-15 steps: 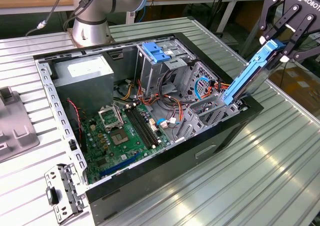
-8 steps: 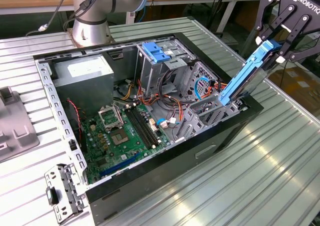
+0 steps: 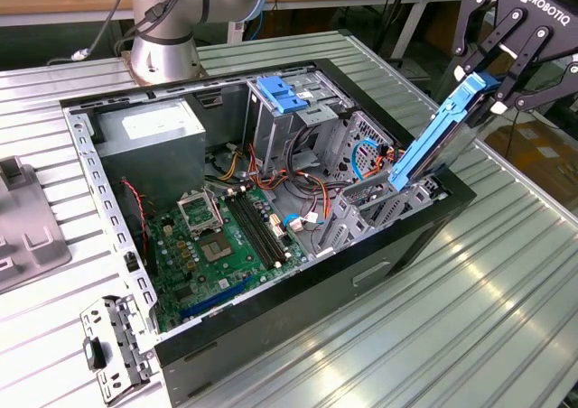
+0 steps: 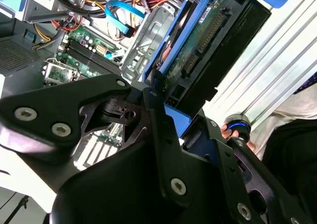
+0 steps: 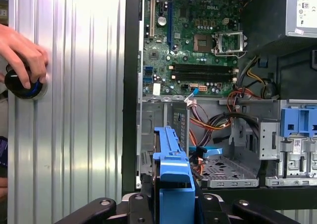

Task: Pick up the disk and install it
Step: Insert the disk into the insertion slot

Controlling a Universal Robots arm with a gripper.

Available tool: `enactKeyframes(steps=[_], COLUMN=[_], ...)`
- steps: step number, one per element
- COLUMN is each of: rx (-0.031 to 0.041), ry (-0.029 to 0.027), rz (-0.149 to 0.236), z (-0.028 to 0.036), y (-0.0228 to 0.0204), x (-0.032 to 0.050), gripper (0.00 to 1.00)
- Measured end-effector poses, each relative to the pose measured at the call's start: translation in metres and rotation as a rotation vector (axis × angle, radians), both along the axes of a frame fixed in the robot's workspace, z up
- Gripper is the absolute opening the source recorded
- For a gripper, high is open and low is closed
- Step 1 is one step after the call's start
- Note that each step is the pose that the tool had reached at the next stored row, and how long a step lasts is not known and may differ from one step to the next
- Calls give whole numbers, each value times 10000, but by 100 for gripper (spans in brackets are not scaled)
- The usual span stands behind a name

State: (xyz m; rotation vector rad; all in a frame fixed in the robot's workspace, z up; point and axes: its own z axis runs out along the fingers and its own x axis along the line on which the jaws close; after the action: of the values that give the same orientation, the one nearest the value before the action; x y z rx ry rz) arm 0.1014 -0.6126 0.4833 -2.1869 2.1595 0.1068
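At the open computer case (image 3: 298,309) rim — tilted disk (image 3: 442,133) between the fingers (image 3: 519,63)

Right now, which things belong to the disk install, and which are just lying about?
In the job:
the disk, tilted over the case
the gripper, shut on it
the computer case

Lying about:
loose metal bracket beside the case
grey power-supply box
blue latch handle
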Motion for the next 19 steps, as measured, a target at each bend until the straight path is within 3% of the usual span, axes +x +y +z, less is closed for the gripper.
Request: enactKeyframes(steps=[6, 13, 19], rx=[5, 6, 5], ry=[0, 0, 0], rz=[0, 0, 0], z=[-16, -45, -74], y=[71, 81, 81], x=[-54, -127, -140], gripper=[37, 37, 37])
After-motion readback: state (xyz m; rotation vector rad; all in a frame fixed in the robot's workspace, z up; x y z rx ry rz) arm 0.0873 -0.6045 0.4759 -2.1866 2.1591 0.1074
